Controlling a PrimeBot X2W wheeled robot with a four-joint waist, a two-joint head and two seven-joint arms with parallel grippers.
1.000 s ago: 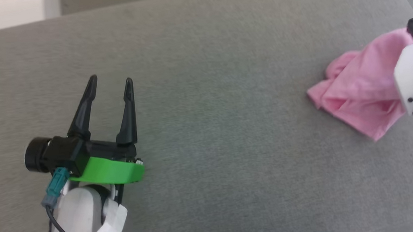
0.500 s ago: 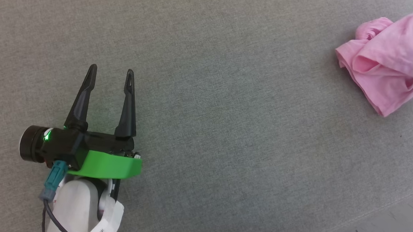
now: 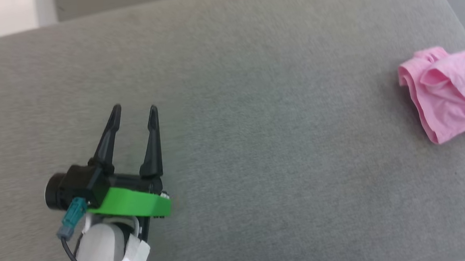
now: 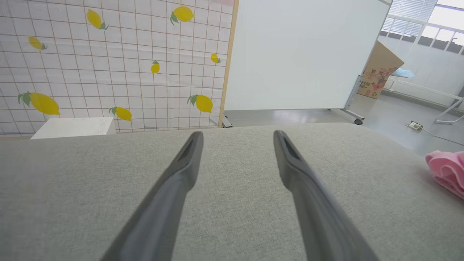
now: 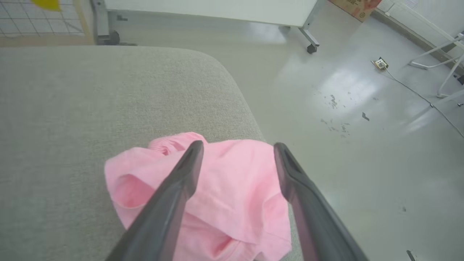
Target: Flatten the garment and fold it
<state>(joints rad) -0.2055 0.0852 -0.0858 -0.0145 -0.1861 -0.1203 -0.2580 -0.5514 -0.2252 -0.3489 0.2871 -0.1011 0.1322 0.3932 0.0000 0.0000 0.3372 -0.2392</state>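
The left gripper (image 3: pixel 134 108) hovered over bare fabric, its two dark fingers spread with nothing between them. The right gripper (image 5: pixel 238 144) also stood with fingers apart, poised above the garment (image 5: pixel 232 181); the cloth lay slack beneath them, not pinched.

The work surface was a grey woven cushion (image 3: pixel 277 144) with a rounded corner. The pink garment sat crumpled in loose folds near that corner, close to the cushion's right edge and well apart from the left gripper.

Beyond the cushion, the left wrist view took in the room: a gridded wall panel printed with lemons (image 4: pixel 108 65), a large white board (image 4: pixel 301 54) on a wheeled stand, a white block (image 4: pixel 72 127) by the panel, and a cardboard box (image 4: pixel 378 72) leaning further back. In that view the garment was just a pink edge at the far right.

The right wrist view looked down past the cushion's corner to a glossy pale floor (image 5: pixel 344 145), scuffed in spots, with a floor socket (image 5: pixel 380 63) and its cable. It also showed the garment's gathered band at the far side of the heap. The head view set both arms on the same cushion, the right arm's pale housing overlapping the garment at the picture's edge.
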